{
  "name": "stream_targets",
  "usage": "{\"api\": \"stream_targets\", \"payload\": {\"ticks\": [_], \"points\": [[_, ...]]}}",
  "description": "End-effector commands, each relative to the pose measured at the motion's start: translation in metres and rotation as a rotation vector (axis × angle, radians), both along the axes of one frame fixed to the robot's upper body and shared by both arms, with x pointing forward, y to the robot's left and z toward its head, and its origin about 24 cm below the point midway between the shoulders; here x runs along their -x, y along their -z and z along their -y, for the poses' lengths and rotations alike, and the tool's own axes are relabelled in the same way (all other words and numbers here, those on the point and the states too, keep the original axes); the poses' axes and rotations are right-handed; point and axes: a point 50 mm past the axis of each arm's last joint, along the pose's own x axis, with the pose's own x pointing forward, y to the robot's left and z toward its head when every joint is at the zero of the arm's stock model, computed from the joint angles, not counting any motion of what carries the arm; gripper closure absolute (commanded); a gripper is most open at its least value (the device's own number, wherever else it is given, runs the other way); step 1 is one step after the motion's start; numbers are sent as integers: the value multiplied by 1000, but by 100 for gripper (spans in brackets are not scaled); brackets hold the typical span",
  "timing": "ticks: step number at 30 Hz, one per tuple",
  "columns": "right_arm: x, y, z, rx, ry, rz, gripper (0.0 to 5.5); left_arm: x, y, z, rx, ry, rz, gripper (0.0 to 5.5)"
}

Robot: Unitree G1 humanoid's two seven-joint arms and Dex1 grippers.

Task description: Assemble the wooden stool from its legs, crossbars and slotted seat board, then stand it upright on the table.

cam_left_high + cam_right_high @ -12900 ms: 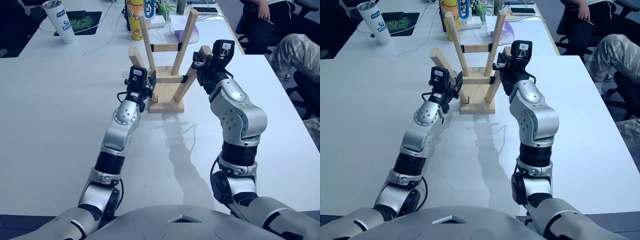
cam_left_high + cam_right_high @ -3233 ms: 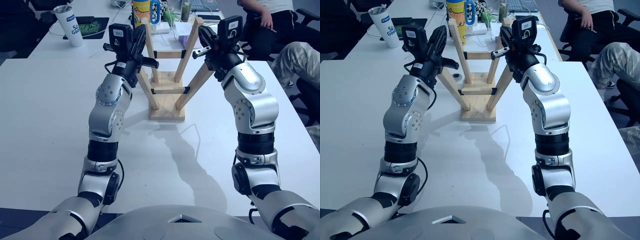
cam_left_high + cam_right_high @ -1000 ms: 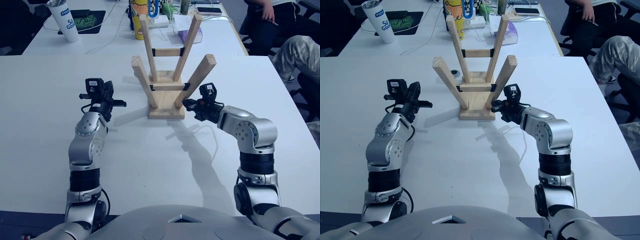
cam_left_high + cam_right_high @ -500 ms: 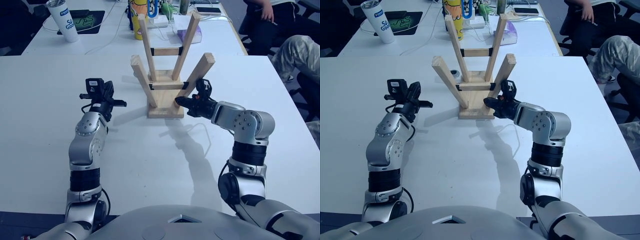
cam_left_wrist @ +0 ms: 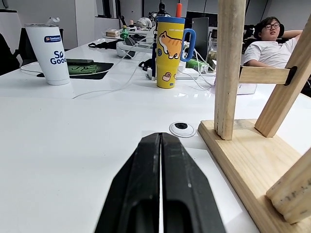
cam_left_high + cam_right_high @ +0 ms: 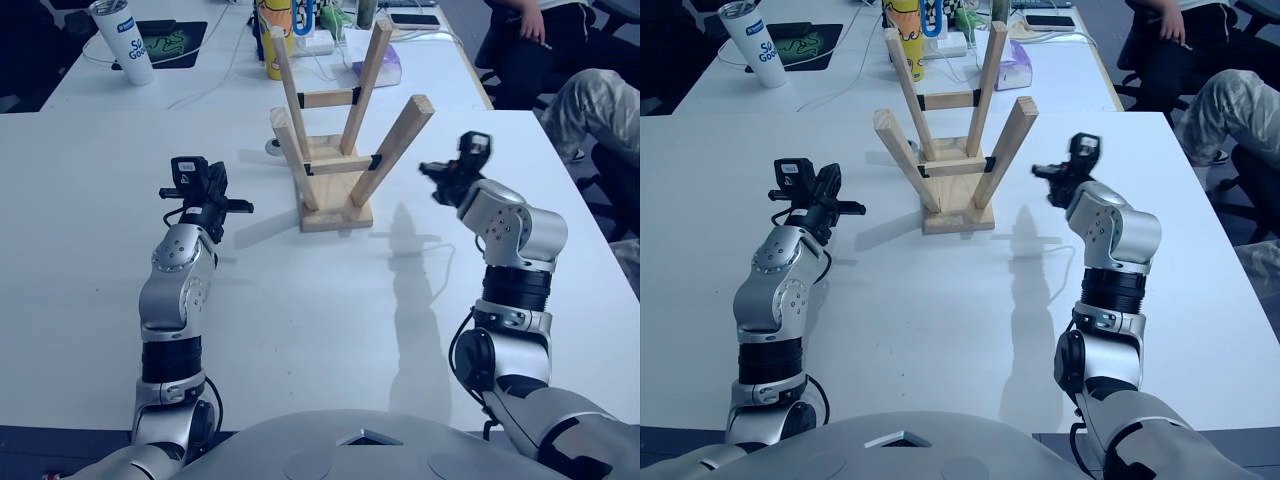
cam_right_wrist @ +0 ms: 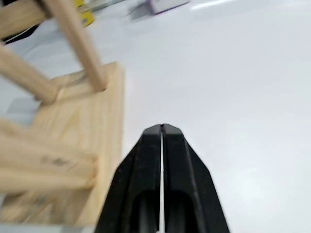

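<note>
Assembled stool (image 6: 335, 165) resting upside down on the white worktop (image 6: 300, 330), with its seat board (image 6: 337, 215) flat on the surface and its four legs (image 6: 392, 148) splayed upward, joined by crossbars (image 6: 330, 98) with dark fittings at the ends. The stool stands between the two hands. The left hand (image 5: 160, 143) sits low over the worktop on the robot's left of the seat board, near it but apart from it; in the left wrist view the board's edge and one leg lie just beyond and to one side of the fingertips. The right hand (image 7: 162, 131) is held above the worktop on the robot's right of the stool, well clear of the nearest slanting leg. Half a second earlier the right hand was pressed in against the right edge of the seat board at the foot of that leg; it has since drawn back to the right and risen, and the seat board now lies slightly farther to the robot's right than before, while the left hand is unchanged in place. Both hands have their two dark fingers pressed together with no gap between them, and neither holds nor touches anything. On the neighbouring desk behind the stool stand a yellow mug (image 5: 170, 53) and, farther to the left, a white tumbler (image 6: 132, 42).
</note>
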Motion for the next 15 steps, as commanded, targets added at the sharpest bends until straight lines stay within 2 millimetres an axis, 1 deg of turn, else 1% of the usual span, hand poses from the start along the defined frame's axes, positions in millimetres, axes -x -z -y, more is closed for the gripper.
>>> {"api": "stream_targets", "payload": {"ticks": [1,5,9,12,13,15], "points": [[23,1,-9,-45,-183,-123,550,1,-3,0,-6,-5,6,548],[40,-10,-24,-82,-365,-110,550,2,-2,1,-3,-3,4,548],[43,-20,-46,-219,-419,-94,550,3,0,3,-2,4,-2,548],[37,-20,-61,-303,-367,-94,550,0,-1,6,-3,13,1,548],[32,-19,-63,-292,-321,-81,550,-2,-2,7,-3,18,4,548],[22,-14,-60,-257,-171,-62,550,-3,-2,9,-4,30,8,548]]}}
